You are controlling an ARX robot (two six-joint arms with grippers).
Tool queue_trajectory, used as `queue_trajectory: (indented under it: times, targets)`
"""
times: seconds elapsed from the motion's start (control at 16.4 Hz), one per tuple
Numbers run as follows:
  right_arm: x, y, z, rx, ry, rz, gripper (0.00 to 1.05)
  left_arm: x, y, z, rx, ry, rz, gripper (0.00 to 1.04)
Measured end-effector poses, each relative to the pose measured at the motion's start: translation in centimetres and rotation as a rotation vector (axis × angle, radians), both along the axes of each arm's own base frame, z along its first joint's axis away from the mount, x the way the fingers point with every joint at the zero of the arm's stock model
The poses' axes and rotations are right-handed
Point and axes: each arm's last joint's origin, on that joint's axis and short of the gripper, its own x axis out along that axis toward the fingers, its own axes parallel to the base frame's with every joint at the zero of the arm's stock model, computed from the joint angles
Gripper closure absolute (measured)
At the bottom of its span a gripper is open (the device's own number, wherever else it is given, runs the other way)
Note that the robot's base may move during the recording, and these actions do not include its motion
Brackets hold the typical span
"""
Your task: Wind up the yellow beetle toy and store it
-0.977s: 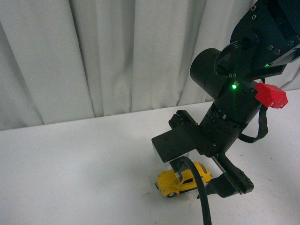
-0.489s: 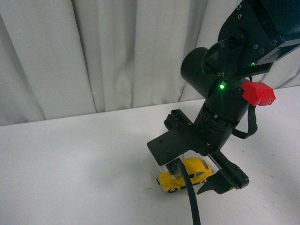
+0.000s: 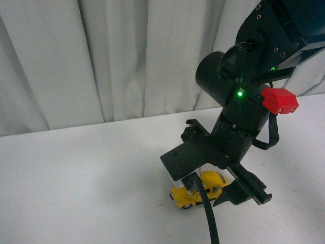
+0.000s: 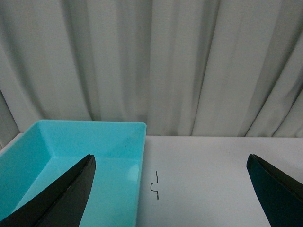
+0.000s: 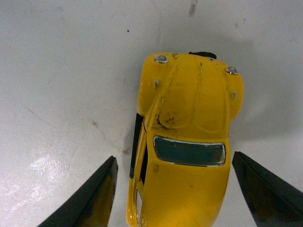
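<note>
The yellow beetle toy [image 3: 195, 192] stands on the white table, partly hidden behind my right arm in the front view. In the right wrist view the yellow beetle toy [image 5: 187, 142] lies lengthwise between the two dark fingers of my right gripper [image 5: 182, 194], which is open and straddles the car's roof with a gap on each side. My right gripper [image 3: 213, 195] hangs just above the toy. My left gripper [image 4: 173, 191] is open, with nothing between its fingers, over bare table beside a turquoise bin [image 4: 71, 161].
A grey curtain [image 3: 101, 56] closes off the back of the table. A small black squiggle mark [image 4: 154, 184] lies on the table beside the bin. A red block [image 3: 279, 100] is mounted on the right arm.
My right arm has shifted left and settled lower over the toy; in the last half second the visible finger edged slightly closer to the car.
</note>
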Motion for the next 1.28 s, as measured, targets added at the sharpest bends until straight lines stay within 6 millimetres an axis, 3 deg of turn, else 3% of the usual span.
queue_trajectory:
  times: [0.18, 0.24, 0.55, 0.92, 1.28]
  targets:
    - [0.03, 0.02, 0.05, -0.01, -0.001, 0.0, 0.56, 0.0, 0.0, 0.0, 0.0, 0.0, 0.0, 0.07]
    - [0.03, 0.04, 0.08, -0.013, 0.001, 0.001, 0.61, 0.0, 0.0, 0.0, 0.0, 0.0, 0.0, 0.07]
    - [0.06, 0.02, -0.02, -0.03, 0.001, -0.022, 0.63, 0.0, 0.0, 0.0, 0.0, 0.0, 0.0, 0.07]
    - [-0.19, 0.41, -0.38, -0.016, 0.008, -0.214, 0.63, 0.0, 0.0, 0.0, 0.0, 0.0, 0.0, 0.07]
    - [-0.85, 0.25, -0.42, -0.008, -0.012, -0.228, 0.63, 0.0, 0.0, 0.0, 0.0, 0.0, 0.0, 0.07]
